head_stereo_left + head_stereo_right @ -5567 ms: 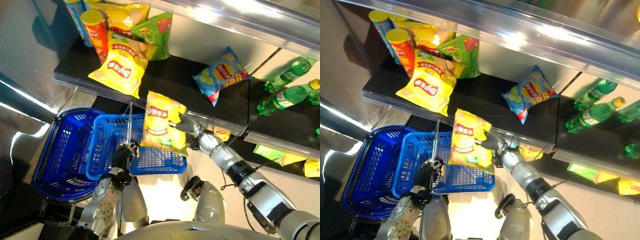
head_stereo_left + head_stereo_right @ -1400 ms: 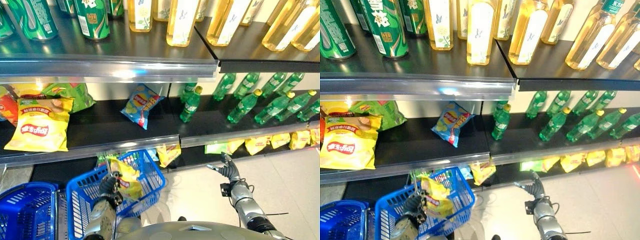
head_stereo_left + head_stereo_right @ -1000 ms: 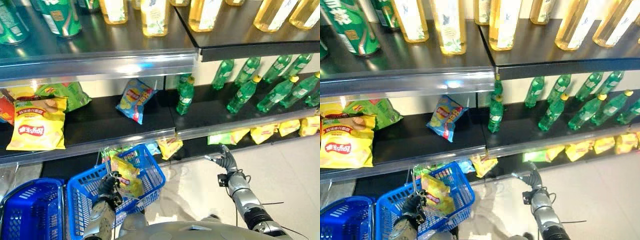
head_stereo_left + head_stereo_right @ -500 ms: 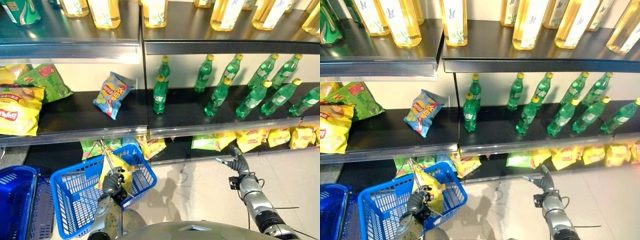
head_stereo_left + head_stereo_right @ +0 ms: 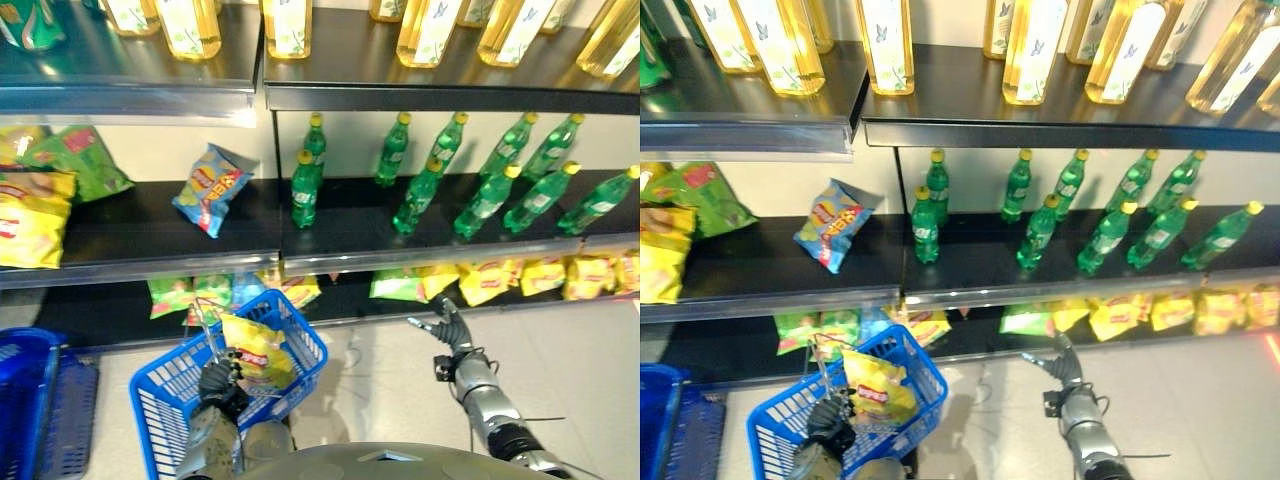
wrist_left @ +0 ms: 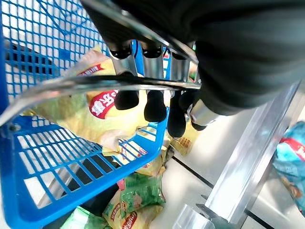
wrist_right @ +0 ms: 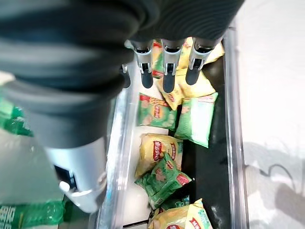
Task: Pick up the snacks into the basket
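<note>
Shelving unit (image 5: 280,255): spanning the upper frame, carrying green bottles (image 5: 430,185) at centre right and a blue snack bag (image 5: 210,187) at left.
Blue basket (image 5: 170,405): hanging at lower left, holding a yellow snack bag (image 5: 258,350).
Left hand (image 5: 218,380): sitting at lower left, fingers curling tightly around the basket's wire handle (image 6: 95,83).
Right hand (image 5: 447,335): reaching at lower right with fingers spreading apart, holding nothing, near yellow and green snack bags (image 7: 162,143) lying on the bottom shelf.
</note>
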### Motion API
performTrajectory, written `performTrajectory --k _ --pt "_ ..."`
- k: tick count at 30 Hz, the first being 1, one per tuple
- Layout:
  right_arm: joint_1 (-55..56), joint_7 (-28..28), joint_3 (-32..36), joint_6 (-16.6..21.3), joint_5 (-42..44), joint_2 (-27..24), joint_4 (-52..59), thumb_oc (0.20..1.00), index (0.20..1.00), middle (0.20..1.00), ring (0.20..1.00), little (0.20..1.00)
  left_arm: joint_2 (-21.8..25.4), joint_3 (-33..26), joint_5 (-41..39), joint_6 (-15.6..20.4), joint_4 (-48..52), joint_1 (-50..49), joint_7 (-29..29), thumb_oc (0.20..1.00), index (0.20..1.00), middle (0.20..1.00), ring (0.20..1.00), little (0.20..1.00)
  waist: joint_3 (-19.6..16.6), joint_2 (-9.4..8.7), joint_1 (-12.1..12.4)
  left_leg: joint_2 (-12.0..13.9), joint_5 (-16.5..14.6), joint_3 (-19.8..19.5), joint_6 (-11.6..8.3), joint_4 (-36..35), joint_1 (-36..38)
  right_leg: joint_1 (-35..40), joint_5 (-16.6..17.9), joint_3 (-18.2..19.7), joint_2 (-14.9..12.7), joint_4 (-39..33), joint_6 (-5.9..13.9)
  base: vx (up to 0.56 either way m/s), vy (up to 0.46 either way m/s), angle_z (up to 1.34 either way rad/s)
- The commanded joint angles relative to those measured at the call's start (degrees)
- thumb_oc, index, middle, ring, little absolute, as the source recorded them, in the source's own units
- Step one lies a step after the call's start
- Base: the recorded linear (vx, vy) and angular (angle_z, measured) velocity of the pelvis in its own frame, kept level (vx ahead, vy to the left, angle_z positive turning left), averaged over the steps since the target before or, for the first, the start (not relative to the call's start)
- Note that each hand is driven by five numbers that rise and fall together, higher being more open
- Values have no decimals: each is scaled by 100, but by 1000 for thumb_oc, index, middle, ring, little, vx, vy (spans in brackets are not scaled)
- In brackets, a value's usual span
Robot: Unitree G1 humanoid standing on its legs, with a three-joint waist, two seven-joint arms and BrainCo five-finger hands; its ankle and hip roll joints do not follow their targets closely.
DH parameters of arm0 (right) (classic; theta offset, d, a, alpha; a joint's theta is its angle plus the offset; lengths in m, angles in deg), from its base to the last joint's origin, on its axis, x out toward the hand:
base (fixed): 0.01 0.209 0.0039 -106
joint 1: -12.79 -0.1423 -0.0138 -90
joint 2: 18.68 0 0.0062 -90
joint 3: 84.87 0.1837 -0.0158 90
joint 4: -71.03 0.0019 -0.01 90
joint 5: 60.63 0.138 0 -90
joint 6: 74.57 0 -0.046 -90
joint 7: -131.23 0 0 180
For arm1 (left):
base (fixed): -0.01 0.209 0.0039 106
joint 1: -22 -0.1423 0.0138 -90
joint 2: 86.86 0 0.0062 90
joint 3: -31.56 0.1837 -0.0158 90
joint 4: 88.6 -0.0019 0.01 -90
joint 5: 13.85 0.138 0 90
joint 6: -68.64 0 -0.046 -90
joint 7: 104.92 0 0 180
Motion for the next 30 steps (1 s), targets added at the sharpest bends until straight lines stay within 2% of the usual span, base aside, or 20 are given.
performTrajectory --k 1,3,5,7,8,9,10,11,12,13,14,16,17,18,19,20,24,25,28,30 --pt "-460 49 88 260 245 -334 64 1000 1000 1000 1000 1000 63 -8 205 595 866 354 109 200 200 200 200 200 -59 309 180 67 167 354 -69 112 -248 -311 -294 -406 551 1058 -175 40 12 -19" --pt "-532 91 112 236 192 -336 7 1000 1000 1000 1000 1000 70 -44 192 601 947 309 110 200 200 200 200 200 -36 328 359 84 22 412 -104 75 -148 -286 -363 -819 162 1228 -1 25 -41 -54" --pt "-574 121 147 212 179 -364 -30 1000 1000 1000 1000 1000 93 -49 171 590 948 344 96 200 200 200 200 200 -37 424 407 122 24 367 -103 -53 -43 -384 -153 -939 -185 1312 51 -13 -96 -46" --pt "-529 121 212 184 153 -392 31 1000 1000 1000 1000 1000 116 -71 151 600 913 380 66 200 200 200 200 200 -63 505 334 156 -40 260 -115 -201 111 -620 234 -757 -637 1278 196 40 -100 -11" --pt "-527 121 212 182 152 -393 35 1000 1000 1000 1000 1000 114 -71 151 601 911 381 66 200 200 200 200 200 -64 505 335 148 -41 263 -109 -208 115 -621 243 -753 -644 1278 207 48 -213 4" --pt "-496 123 262 163 158 -412 171 1000 1000 1000 1000 1000 126 -87 157 600 879 414 48 200 200 200 200 200 -52 523 265 237 -112 209 -161 -203 193 -690 729 -622 -1131 998 373 7 -233 11" --pt "-486 128 270 135 161 -429 181 1000 1000 1000 1000 1000 132 -78 154 606 862 442 25 200 200 200 200 200 -25 488 214 242 -107 211 -146 -149 166 -721 1041 -512 -1333 758 420 50 -451 3" --pt "-484 134 247 109 175 -422 314 1000 1000 1000 1000 1000 145 -99 132 614 809 509 -37 200 200 200 200 200 0 415 128 328 -178 125 -241 -68 178 -790 1235 -3 -1491 440 508 21 -280 5" --pt "-487 135 248 108 175 -420 314 1000 1000 1000 1000 1000 147 -101 132 614 807 513 -37 200 200 200 200 200 -18 410 135 329 -173 135 -237 -59 149 -819 1250 8 -1491 431 504 72 -338 3" --pt "-502 148 240 103 168 -437 282 1000 1000 1000 1000 1000 142 -103 115 638 787 533 -69 200 200 200 200 200 11 368 117 401 -207 92 -301 -15 193 -820 1266 227 -1507 394 537 59 -242 32" --pt "-541 155 226 84 158 -451 269 1000 1000 1000 1000 1000 136 -112 70 639 776 560 -91 200 200 200 200 200 -5 323 135 487 -224 97 -358 62 202 -844 1217 276 -1468 420 523 87 -355 22" --pt "-588 136 192 78 134 -481 222 1000 1000 1000 1000 1000 108 -159 64 656 724 549 -98 200 200 200 200 200 -40 263 227 653 -276 179 -485 194 271 -795 1113 -1 -1393 320 559 99 -361 27" --pt "-590 129 165 83 137 -514 231 1000 1000 1000 1000 1000 69 -173 73 652 716 533 -118 200 200 200 200 200 -29 295 229 831 -267 141 -585 296 284 -712 1042 -65 -1262 244 536 74 -263 41" --pt "-592 129 165 83 137 -515 231 1000 1000 1000 1000 1000 68 -174 74 652 717 535 -119 200 200 200 200 200 -41 296 226 833 -258 138 -584 298 263 -726 1052 -68 -1258 237 530 67 -325 32" --pt "-607 121 157 109 156 -568 228 1000 1000 1000 1000 1000 57 -183 45 670 696 538 -130 200 200 200 200 200 -26 329 216 1059 -193 121 -705 402 247 -655 970 -99 -1087 174 494 45 -435 17" --pt "-628 145 135 151 209 -660 261 1000 1000 1000 1000 1000 38 -175 -19 693 680 569 -148 200 200 200 200 200 -13 402 154 1367 -91 25 -831 641 117 -479 761 -240 -759 74 347 70 -579 4" --pt "-549 178 125 225 161 -892 347 1000 1000 1000 1000 1000 2 -120 -4 661 655 574 -134 200 200 200 200 200 81 615 -22 1970 697 -82 -1128 897 39 -228 343 -381 -65 14 -57 64 -409 22" --pt "-522 192 124 236 156 -901 366 1000 1000 1000 1000 1000 -4 -116 11 651 657 560 -119 200 200 200 200 200 78 633 -71 2108 858 63 -1178 891 53 -188 264 -424 36 1 -115 58 -327 39" --pt "-465 245 178 275 227 -908 295 1000 1000 1000 1000 1000 -18 -103 82 603 561 526 -110 200 200 200 200 200 17 680 -308 2594 1352 927 -1423 780 225 -91 18 -524 286 0 -224 77 -263 36" --pt "-404 251 203 300 279 -916 361 1000 1000 1000 1000 1000 -38 -105 106 575 512 513 -108 200 200 200 200 200 13 673 -386 2746 1363 1446 -1441 929 278 -77 -99 -589 390 0 -328 -6 -264 18"
